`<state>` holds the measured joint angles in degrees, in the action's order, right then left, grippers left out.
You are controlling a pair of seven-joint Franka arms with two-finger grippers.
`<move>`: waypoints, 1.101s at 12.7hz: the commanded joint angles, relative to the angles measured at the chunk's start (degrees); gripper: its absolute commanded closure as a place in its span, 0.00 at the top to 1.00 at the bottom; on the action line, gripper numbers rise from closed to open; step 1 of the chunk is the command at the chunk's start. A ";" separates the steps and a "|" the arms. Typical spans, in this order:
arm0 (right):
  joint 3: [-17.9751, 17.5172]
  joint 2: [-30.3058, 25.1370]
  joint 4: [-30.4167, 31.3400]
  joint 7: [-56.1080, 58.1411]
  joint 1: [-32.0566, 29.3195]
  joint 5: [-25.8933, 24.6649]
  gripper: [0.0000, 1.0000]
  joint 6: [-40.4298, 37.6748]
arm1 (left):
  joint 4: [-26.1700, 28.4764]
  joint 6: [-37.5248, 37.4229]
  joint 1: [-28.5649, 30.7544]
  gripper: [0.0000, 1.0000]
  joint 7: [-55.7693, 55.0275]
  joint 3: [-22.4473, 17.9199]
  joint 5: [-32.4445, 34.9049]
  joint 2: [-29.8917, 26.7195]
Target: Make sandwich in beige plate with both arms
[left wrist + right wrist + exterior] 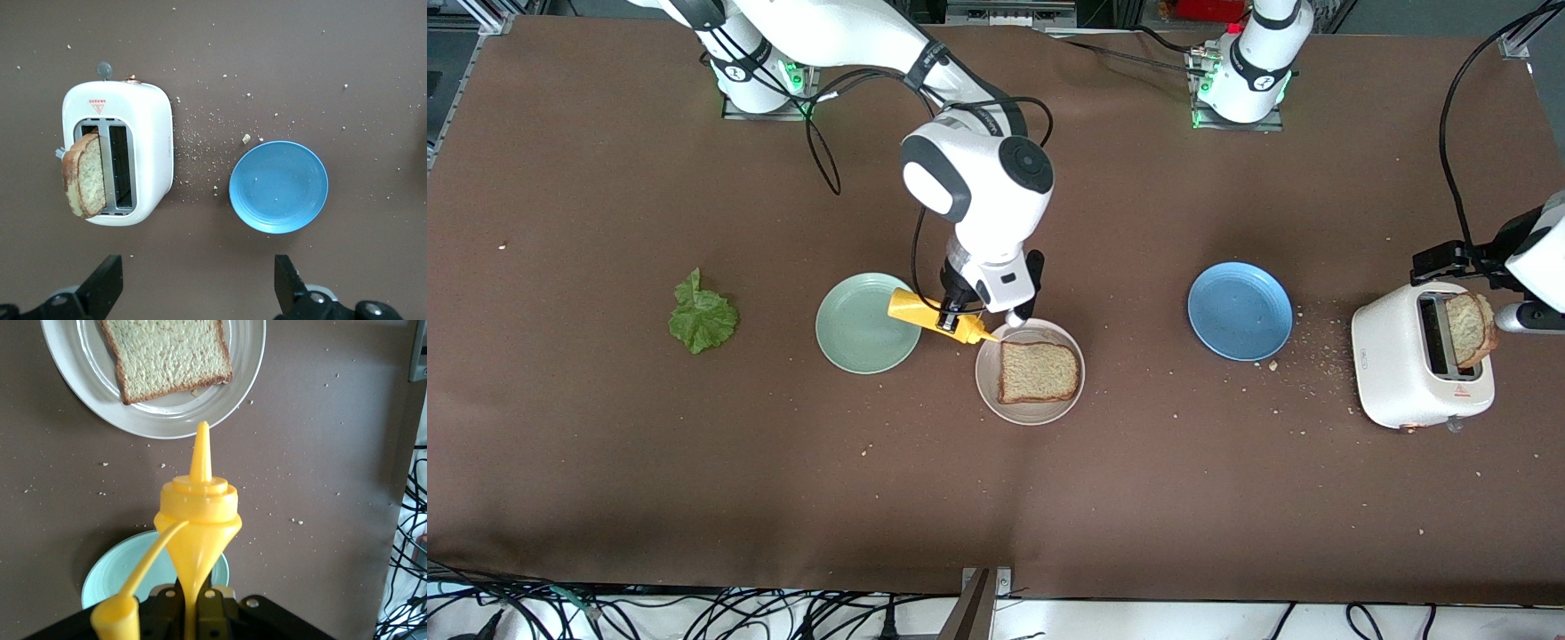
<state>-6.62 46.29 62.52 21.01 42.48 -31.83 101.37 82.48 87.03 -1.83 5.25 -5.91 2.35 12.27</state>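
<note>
One brown bread slice (1038, 372) lies on the beige plate (987, 384) at mid-table; both show in the right wrist view, slice (170, 353) and plate (167, 423). My right gripper (953, 318) (198, 607) is shut on a yellow squeeze bottle (925, 313) (199, 513), cap hanging open, nozzle pointing at the plate's rim. A second slice (1469, 329) (85, 175) leans out of a white toaster (1414, 378) (150, 147). My left gripper (1449, 260) (197, 290) is open and empty, up in the air beside the toaster. The lettuce leaf (703, 318) lies toward the right arm's end.
A mint-green plate (854, 333) (127, 573) sits beside the beige plate, under the bottle. A blue plate (1240, 310) (279, 187) sits between the beige plate and the toaster. Crumbs are scattered around the toaster.
</note>
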 commanded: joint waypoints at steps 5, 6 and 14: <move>0.56 1.61 0.59 0.08 2.96 -6.76 0.00 -1.26 | 3.74 1.47 -0.10 1.00 -0.60 -1.20 1.43 -1.45; 0.65 1.61 0.50 0.17 2.96 -6.76 0.00 -1.26 | 3.74 1.47 -0.10 1.00 -0.51 -1.21 1.51 -1.37; 2.05 -3.39 -0.12 -1.76 -5.71 8.57 0.00 -1.61 | 3.57 1.56 -0.19 1.00 -0.77 -1.21 1.69 -1.37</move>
<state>-3.82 46.04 62.07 19.41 41.48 -29.67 100.21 85.85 88.04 -1.67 5.03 -7.07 2.36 11.23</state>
